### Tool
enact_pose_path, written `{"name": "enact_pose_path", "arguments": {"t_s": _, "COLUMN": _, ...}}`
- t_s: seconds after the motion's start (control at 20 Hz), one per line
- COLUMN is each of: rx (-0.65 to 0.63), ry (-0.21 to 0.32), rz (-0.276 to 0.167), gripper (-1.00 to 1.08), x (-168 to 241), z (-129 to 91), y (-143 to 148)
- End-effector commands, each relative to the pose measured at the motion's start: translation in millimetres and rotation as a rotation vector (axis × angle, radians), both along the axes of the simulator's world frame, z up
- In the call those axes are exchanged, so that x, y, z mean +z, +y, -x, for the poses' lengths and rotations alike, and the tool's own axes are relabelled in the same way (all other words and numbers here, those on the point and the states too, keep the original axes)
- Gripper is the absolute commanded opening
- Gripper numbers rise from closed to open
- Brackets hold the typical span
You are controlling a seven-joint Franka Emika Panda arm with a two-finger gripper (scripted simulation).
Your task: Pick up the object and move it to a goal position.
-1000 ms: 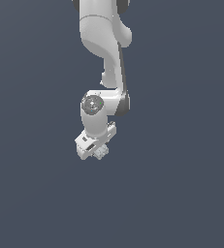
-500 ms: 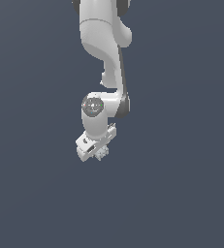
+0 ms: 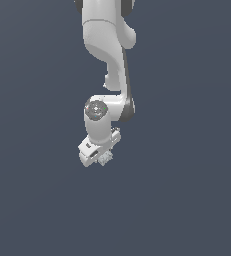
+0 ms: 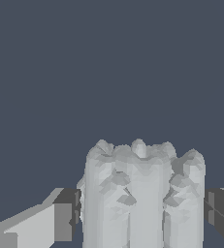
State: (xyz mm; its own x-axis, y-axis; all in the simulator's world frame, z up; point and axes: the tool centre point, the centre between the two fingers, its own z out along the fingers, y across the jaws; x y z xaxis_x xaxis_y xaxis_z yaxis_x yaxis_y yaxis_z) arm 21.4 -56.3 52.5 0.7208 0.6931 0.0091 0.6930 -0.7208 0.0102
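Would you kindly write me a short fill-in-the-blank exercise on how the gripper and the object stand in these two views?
1. In the wrist view, the object sits ____ the two dark fingers.
2. The object's top looks notched and ____ rather than smooth.
3. In the exterior view, the gripper points ____ from the white arm.
4. The object's colour is pale ____.

Missing words: between; ridged; downward; grey-white

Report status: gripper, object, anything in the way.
Gripper fingers either side of the object, seemingly shut on it. Object pale grey, ridged top, sits between the pads, small under the gripper in the exterior view. Nothing else in view.
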Motion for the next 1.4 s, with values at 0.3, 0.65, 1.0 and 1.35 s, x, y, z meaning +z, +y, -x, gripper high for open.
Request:
{"name": "enact_pose_path", "arguments": {"t_s": 0.3, "rx": 0.002, "ry": 0.003, "rz": -0.001, "gripper": -1.0, "x": 0.1, "z": -15.5, "y": 28.0}}
{"name": "enact_pose_path", "arguments": {"t_s": 0.65, "rx": 0.0, "ry": 0.007, "rz": -0.001, "gripper": -1.0, "x": 3.5, "z": -42.6, "y": 70.8}}
{"name": "enact_pose_path", "arguments": {"t_s": 1.0, "rx": -0.001, "ry": 0.009, "rz": -0.001, "gripper": -1.0, "x": 7.8, "z": -73.4, "y": 118.2}}
{"name": "enact_pose_path", "arguments": {"t_s": 1.35, "rx": -0.001, "ry": 0.012, "rz": -0.001, "gripper": -1.0, "x": 10.6, "z": -97.4, "y": 153.1}}
